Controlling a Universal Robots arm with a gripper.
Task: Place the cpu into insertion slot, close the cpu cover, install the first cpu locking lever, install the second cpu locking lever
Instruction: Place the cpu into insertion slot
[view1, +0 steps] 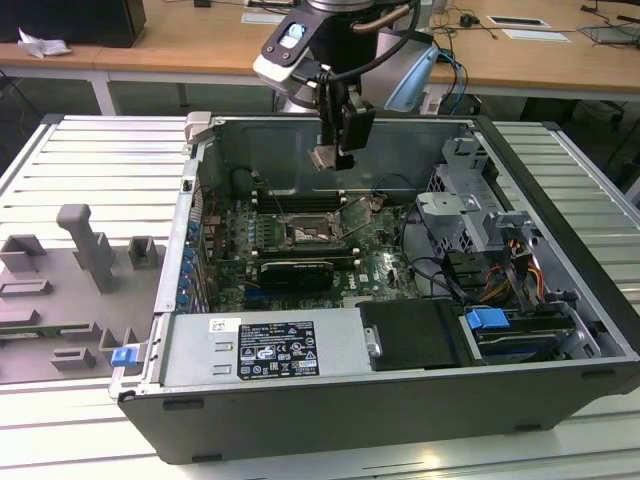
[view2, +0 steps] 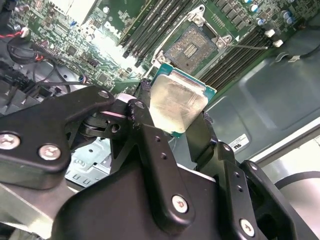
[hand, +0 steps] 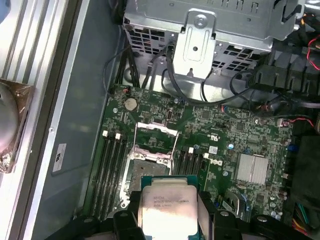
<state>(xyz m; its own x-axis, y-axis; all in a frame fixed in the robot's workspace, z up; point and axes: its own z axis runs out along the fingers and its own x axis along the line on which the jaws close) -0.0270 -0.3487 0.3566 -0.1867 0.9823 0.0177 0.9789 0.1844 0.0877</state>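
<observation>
The claw (view1: 328, 158) is clamped on the cpu (view1: 323, 158), its two black fingers (view2: 142, 117) pressing opposite edges of the chip, whose pale metal face shows in both wrist views (hand: 169, 209). Held this way, the cpu hangs in the air inside the open computer case (view1: 400, 400), which lies on the ribbed worktop (view1: 90, 160). Below the claw and well apart from it, the insertion slot (hand: 145, 169) sits uncovered on the green board (hand: 225, 135), between rows of memory slots (hand: 112, 162). The cpu cover (hand: 156, 129) is swung open, just beyond the slot.
</observation>
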